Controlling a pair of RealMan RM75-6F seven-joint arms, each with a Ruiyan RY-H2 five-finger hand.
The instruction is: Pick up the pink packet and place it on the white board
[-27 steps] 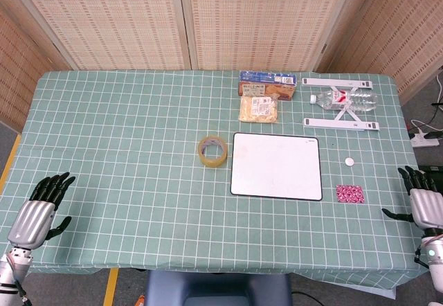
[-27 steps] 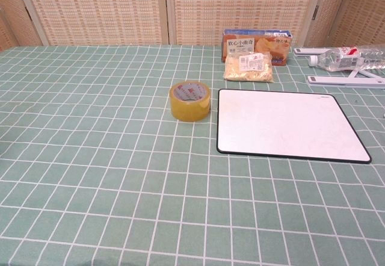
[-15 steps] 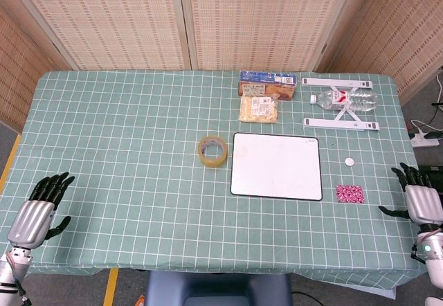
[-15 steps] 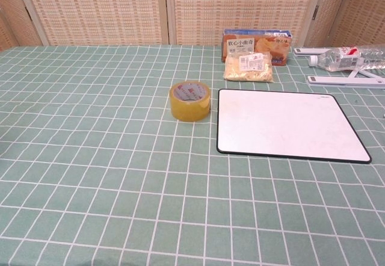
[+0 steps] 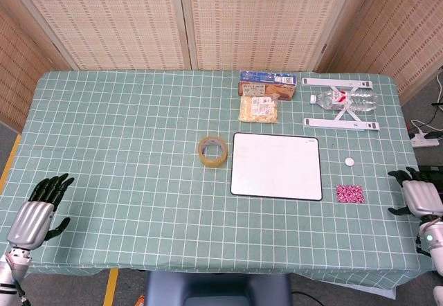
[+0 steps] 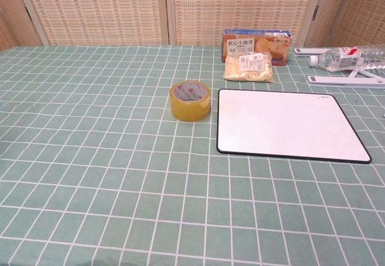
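A: Item one, nearest the robot?

B: Left hand (image 5: 31, 217), at the counter's (image 5: 124, 147) near edge, far to the left of the white board (image 5: 277, 165). Empty, fingers spread and pointing away from the robot. Seen in the head view only.

A: The other hand?

B: Right hand (image 5: 419, 196), at the counter's right edge, to the right of the white board and a little nearer than its near edge. It holds nothing; its fingers are spread.

A: The task's thing?

B: Pink packet (image 5: 349, 194), flat on the green checked cloth, just off the white board's near right corner, apart from it. It lies between that board and the right hand, untouched.

A: Beside the board?

B: Small white disc (image 5: 349, 160), just right of the board. Roll of yellow tape (image 5: 212, 151), lying flat, just left of the board's far left corner.

A: Beyond the board?

B: Bag of pale snack pieces (image 5: 258, 109), just past its far edge. Behind that, touching it, a blue-and-orange box (image 5: 267, 84). Past the far right corner, a clear bottle (image 5: 344, 100) lying on a white stand (image 5: 340, 122).
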